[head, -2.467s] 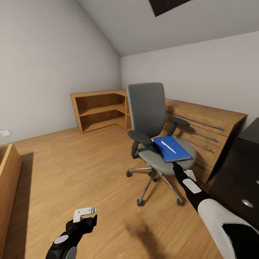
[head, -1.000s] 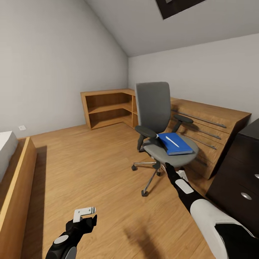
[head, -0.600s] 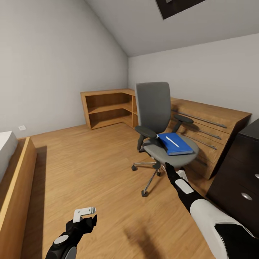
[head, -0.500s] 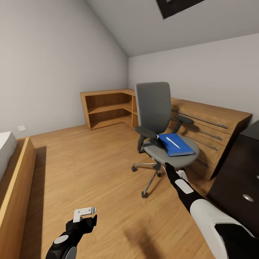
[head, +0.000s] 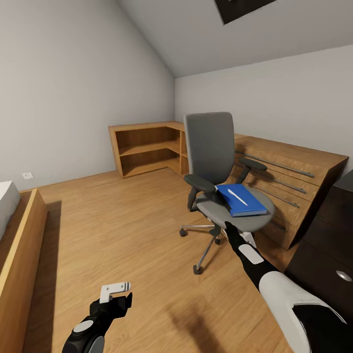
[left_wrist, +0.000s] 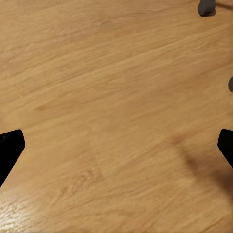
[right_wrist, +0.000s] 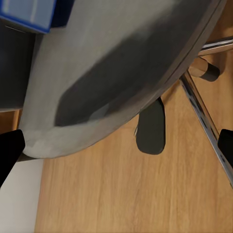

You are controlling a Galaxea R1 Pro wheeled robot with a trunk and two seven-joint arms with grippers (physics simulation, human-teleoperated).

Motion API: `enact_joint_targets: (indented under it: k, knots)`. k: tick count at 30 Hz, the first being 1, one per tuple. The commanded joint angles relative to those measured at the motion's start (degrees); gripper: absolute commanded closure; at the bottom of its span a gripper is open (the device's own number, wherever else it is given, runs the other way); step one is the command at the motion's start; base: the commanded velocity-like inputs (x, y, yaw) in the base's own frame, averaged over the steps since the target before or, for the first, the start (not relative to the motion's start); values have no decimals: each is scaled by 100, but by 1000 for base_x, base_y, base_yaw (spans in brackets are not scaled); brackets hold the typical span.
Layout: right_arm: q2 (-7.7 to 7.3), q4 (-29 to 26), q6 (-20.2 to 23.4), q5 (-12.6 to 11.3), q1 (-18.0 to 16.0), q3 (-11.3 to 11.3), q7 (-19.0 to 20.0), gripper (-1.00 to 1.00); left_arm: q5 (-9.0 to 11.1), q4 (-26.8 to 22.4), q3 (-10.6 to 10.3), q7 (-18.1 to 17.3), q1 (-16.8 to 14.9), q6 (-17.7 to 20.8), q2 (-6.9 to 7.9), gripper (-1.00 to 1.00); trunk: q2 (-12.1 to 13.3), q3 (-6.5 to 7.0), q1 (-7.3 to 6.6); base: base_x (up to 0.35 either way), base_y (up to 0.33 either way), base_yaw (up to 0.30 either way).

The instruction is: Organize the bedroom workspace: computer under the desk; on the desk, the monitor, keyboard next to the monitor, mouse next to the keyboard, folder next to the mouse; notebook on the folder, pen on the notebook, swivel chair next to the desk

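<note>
Left tool (head: 113,290) hangs low over bare floor (head: 122,230), fingers wide apart, nothing between them; only the two black tips (left_wrist: 9,148) show in its wrist view. Right tool (head: 228,229) sits above the front edge of the chair (head: 215,166) seat, also spread and empty; its far end is hard to make out in the head view. One blue folder (head: 242,200) lies on the seat, one white pen (head: 238,197) on top. Notebook not discernible. Counter (head: 326,245) cut off at right edge: one silver knob visible. Beyond: one wooden chest (head: 289,181), one corner shelf (head: 144,147).
</note>
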Motion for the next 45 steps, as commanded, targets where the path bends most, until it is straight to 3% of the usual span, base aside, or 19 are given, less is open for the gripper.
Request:
enact_joint_targets:
  k: [1, 45]
  knots:
    - [-1, 6, -21, -57, -4, 17, 21, -100, 60, -7, -14, 58, -4, 11, 6, -100, -2, -5, -1, 5, 0, 0]
    - [0, 6, -28, -55, -2, 17, 21, -100, 60, -16, 12, 58, -4, 12, 15, -100, -2, -5, -1, 134, 0, 0]
